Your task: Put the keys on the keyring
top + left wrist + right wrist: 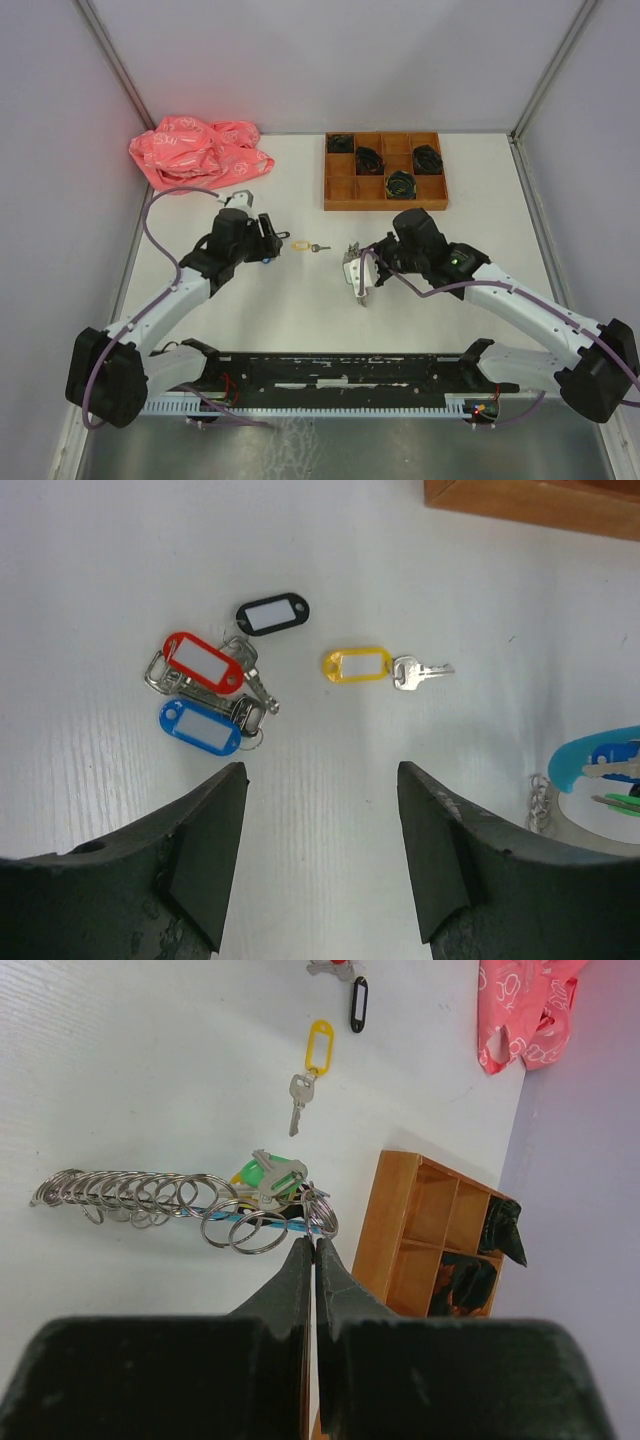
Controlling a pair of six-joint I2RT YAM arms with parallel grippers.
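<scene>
— Looking at the left gripper (320,773), what do you make of it?

— Its fingers are spread wide with nothing between them. It hangs over the table (100,560), and the keys are on the surface just ahead of the tips. The yellow-tagged key (385,667) lies alone, ahead and a touch to the right of the gap. A bunch with red, blue and black tags (212,675) lies ahead to the left, well apart from the yellow one.

— And the right gripper (313,1247)?

— Pressed together, pinching the keyring (180,1205) at its near end. The hoop stretches away to the left of the tips, strung with silvery loops, and a green tag (272,1172) sits just ahead of the pinch.

— Where is the hoop from the left arm's side?

— Off beside its right finger, at the edge of that wrist's view, with the pale-blue curve and some loops and keys showing.

— Anything else about?

— A wooden tray (400,1222) holding black coiled bundles (369,158) lies to the right of the closed fingers. A pink bag (195,152) lies beyond the left gripper.
</scene>
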